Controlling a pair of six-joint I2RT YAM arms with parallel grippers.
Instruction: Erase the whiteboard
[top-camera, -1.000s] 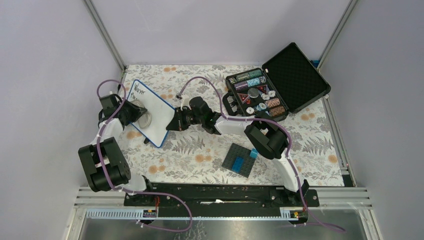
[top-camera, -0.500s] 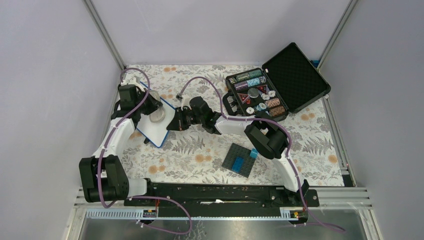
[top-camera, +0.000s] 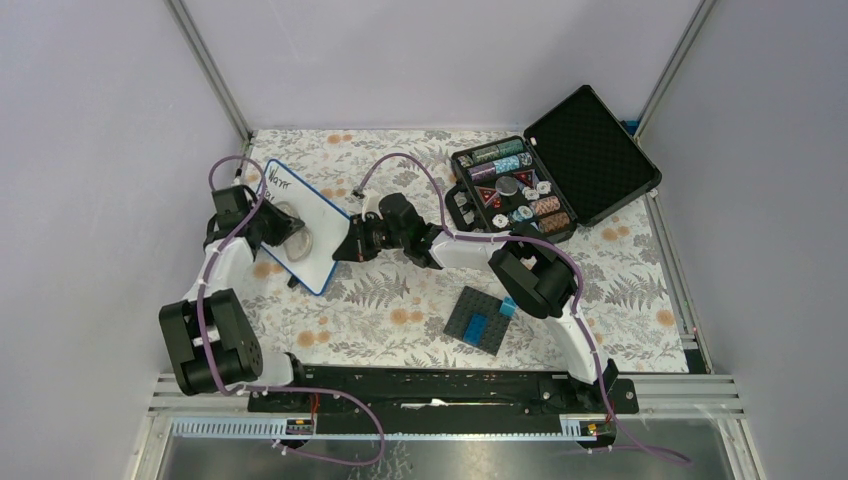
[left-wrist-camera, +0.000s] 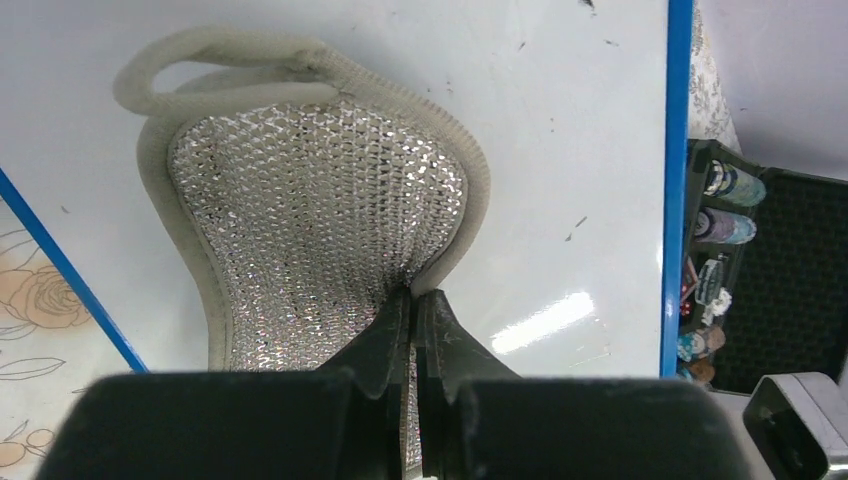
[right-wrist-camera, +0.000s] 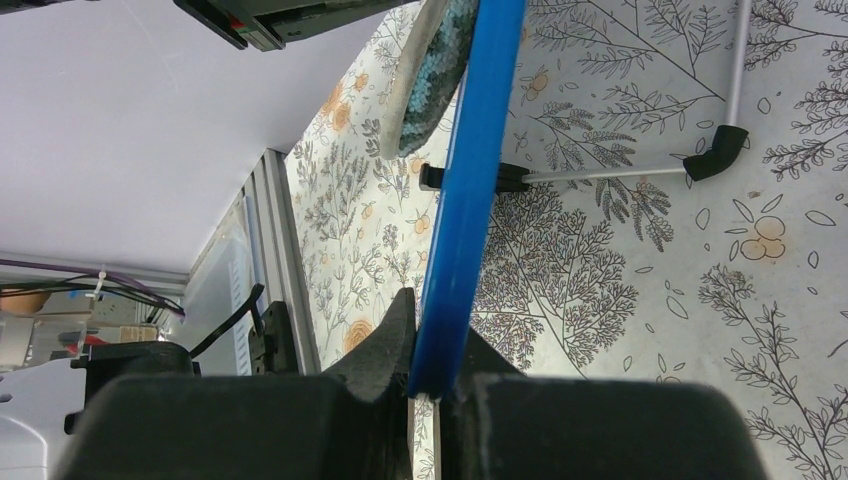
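The whiteboard is white with a thin blue rim and lies at the left of the table, with dark handwriting near its far corner. My left gripper is shut on a silver mesh sponge pad pressed flat on the board's white face. My right gripper is shut on the board's right blue rim, seen edge-on in the right wrist view. The pad's edge shows beside the rim there.
An open black case of poker chips stands at the back right. A dark grey studded plate with blue bricks lies in the middle front. A thin metal stand leg with black feet lies under the board. Walls close in left and right.
The left gripper swept the pad right toward the board's back right edge, then back left to mid-board. The handwriting now shows again at the far corner. The right arm held still.
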